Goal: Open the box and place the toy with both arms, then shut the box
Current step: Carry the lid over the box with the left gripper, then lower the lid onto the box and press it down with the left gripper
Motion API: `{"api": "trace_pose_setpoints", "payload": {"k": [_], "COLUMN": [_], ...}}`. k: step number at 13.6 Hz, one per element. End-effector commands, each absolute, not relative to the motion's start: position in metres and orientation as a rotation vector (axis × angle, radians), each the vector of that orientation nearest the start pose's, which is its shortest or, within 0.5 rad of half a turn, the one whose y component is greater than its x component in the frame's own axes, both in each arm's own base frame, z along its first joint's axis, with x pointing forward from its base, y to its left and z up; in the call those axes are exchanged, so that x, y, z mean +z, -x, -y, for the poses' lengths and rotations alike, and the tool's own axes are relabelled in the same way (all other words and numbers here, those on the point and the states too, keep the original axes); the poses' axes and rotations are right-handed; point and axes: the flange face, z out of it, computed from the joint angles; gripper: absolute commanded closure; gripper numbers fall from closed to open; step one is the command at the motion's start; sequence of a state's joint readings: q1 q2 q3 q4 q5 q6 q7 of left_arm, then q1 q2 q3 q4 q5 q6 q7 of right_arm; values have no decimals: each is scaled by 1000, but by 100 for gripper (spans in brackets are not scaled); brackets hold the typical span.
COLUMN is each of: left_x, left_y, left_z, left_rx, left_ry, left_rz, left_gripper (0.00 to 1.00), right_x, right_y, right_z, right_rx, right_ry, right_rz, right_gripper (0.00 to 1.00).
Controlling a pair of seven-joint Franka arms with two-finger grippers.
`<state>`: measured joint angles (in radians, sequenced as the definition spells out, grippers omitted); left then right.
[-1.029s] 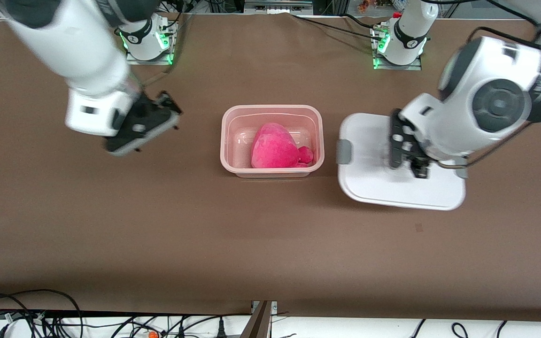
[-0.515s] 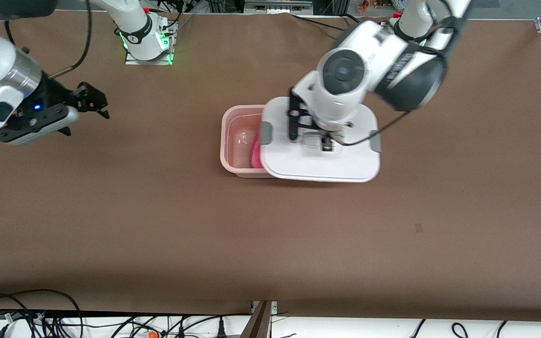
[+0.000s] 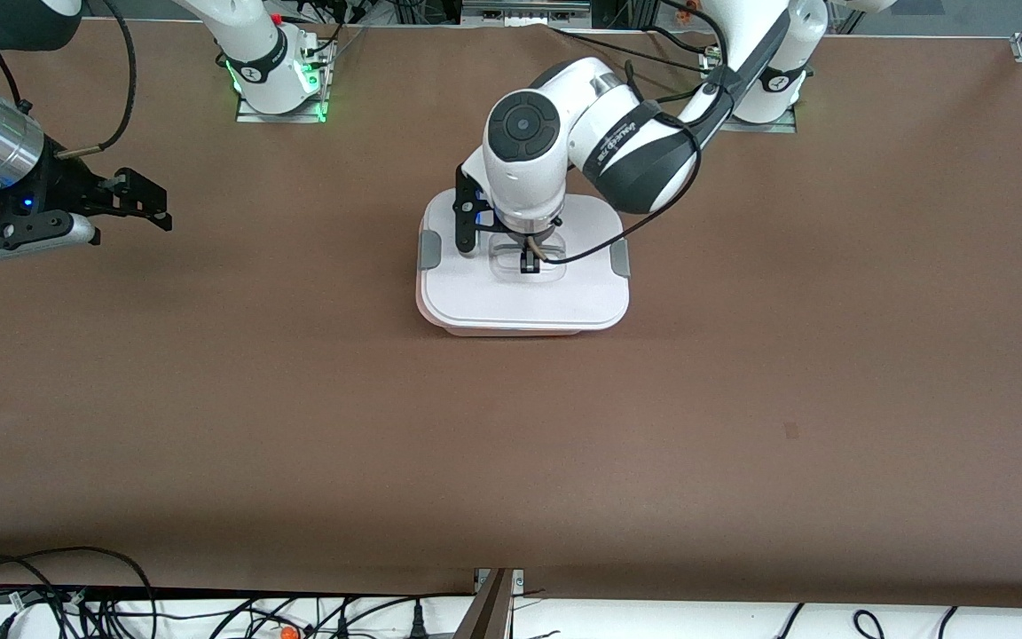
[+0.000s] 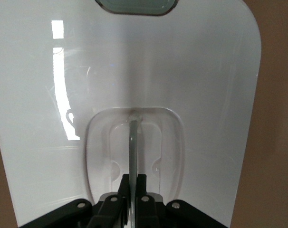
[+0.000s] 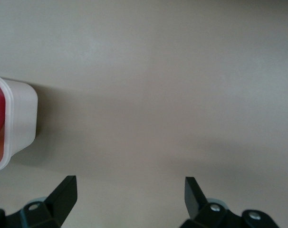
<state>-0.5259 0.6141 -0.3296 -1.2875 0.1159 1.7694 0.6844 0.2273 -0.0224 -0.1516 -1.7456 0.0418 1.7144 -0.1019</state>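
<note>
White lid [image 3: 524, 297] w/ grey clips is held over the pink box [image 3: 511, 330], left gripper [image 3: 529, 264] pinching its clear centre handle [image 4: 133, 142]; right gripper [image 3: 134, 200] is waiting spread wide over bare table [image 3: 298, 399].

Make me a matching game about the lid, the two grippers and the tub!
Things:
1. lid
2. left gripper
3. right gripper
4. tub

States:
A. jaws open, over bare table toward the right arm's end
B. white, held over the tub
C. jaws shut on the lid's clear centre handle
D. pink, almost hidden under the lid

Pairs: 1-B, 2-C, 3-A, 4-D
</note>
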Motion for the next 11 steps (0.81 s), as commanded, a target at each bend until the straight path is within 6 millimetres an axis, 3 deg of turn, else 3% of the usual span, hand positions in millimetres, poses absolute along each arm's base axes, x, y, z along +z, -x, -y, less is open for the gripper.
{"api": "trace_pose_setpoints", "payload": {"k": [1,8,11], "left_x": [395,374,365], "left_y": [-503,-505,-508], "left_z": [510,519,518], "left_rx": [156,170,176], "left_ry": [2337,2344,2348], "left_rz": [-2150,-2133,-2128], "left_gripper": [100,100,100], "right_x": [570,598,630], "right_y": [-552,-547,-545], "right_z": [-32,-39,-32], "right_rx": [-26,13,-32], "right_ry": [3105,3131,3131], "right_rz": [204,67,58], "right_gripper": [0,0,0]}}
